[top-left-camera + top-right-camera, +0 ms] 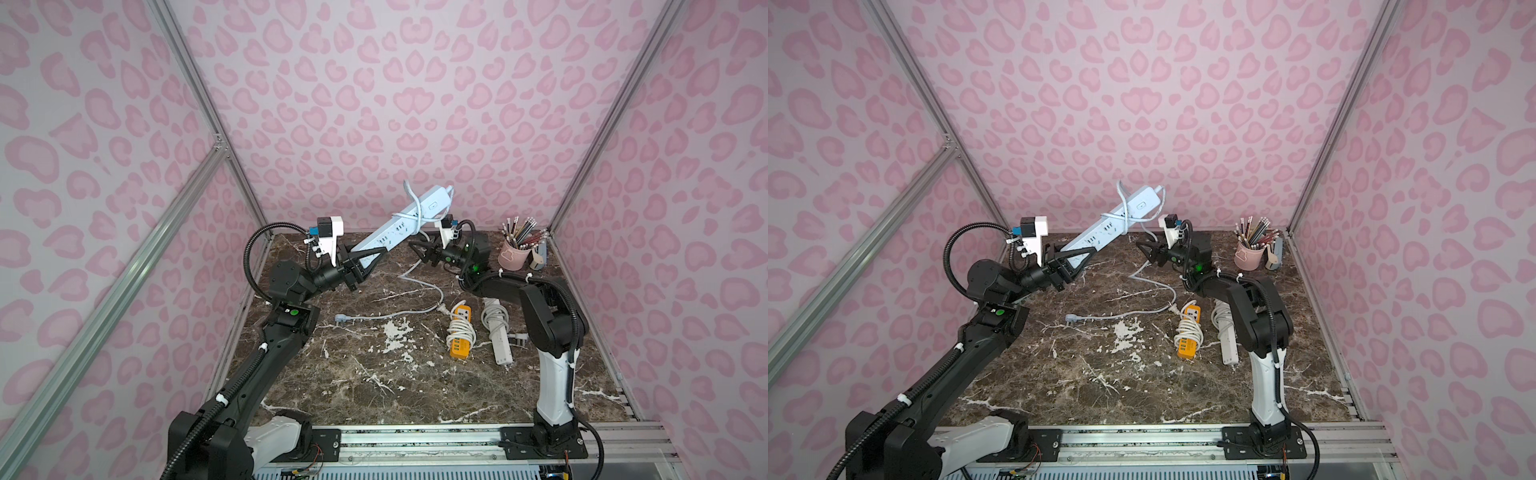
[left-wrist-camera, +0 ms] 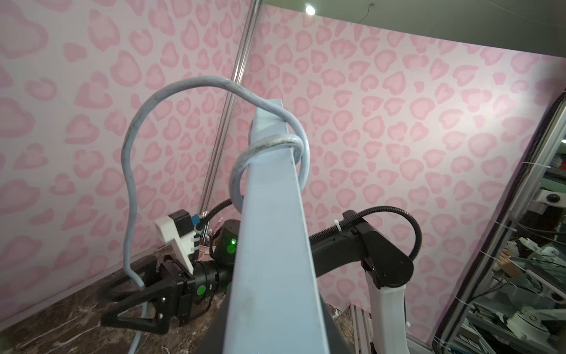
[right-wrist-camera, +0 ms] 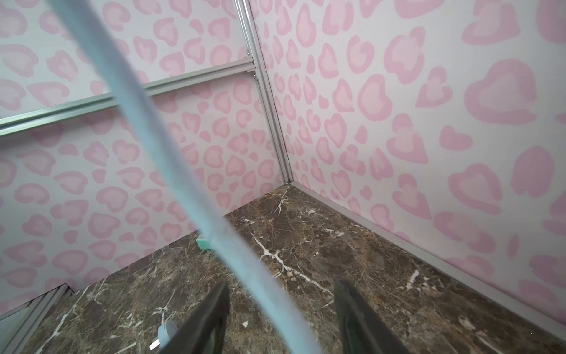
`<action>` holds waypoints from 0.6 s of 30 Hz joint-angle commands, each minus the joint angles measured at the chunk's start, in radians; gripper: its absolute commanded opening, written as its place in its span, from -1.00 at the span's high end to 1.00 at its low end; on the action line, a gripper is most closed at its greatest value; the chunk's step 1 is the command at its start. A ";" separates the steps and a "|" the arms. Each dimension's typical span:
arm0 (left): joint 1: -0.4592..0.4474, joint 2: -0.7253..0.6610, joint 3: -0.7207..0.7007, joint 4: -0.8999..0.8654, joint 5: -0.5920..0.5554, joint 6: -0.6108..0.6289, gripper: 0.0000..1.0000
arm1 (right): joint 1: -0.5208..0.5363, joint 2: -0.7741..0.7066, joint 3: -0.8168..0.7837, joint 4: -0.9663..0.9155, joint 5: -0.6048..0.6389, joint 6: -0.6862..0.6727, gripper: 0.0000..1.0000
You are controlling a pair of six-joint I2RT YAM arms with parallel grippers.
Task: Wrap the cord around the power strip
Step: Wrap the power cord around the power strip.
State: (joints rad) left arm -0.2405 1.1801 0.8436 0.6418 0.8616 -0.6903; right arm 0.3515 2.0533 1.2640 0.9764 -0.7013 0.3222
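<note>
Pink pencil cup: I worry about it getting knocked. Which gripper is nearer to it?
Right. The right gripper, open around the cord, is closer to the pink pencil cup; the left gripper, shut on the blue power strip, is beyond it.

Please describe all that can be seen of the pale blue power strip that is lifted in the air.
The power strip is a long, pale blue bar, plastic by its look, with sockets along its face and one switch near its upper end. It slants up toward the back wall, clear of the table. The left tool is shut on its lower end. Its own cord crosses it in an X near the top, then hangs down.
</note>
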 commanded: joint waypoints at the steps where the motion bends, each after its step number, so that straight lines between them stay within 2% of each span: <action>1: 0.013 -0.010 0.011 0.068 -0.075 -0.019 0.94 | 0.007 -0.053 -0.064 0.188 0.106 0.079 -0.28; 9: 0.014 -0.009 0.020 0.066 -0.073 -0.025 0.94 | 0.057 -0.134 -0.170 0.131 0.167 0.005 -0.34; 14: 0.012 -0.010 0.022 0.094 -0.071 -0.058 0.94 | 0.091 -0.096 -0.110 0.021 0.299 -0.043 -0.34; 18: 0.012 -0.023 0.020 0.089 -0.081 -0.060 0.94 | 0.118 -0.036 -0.032 -0.022 0.386 -0.068 -0.23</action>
State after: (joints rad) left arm -0.2302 1.1687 0.8524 0.6418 0.8085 -0.7418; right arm 0.4538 1.9869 1.1858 0.9859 -0.4080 0.2943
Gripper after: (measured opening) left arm 0.291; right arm 0.619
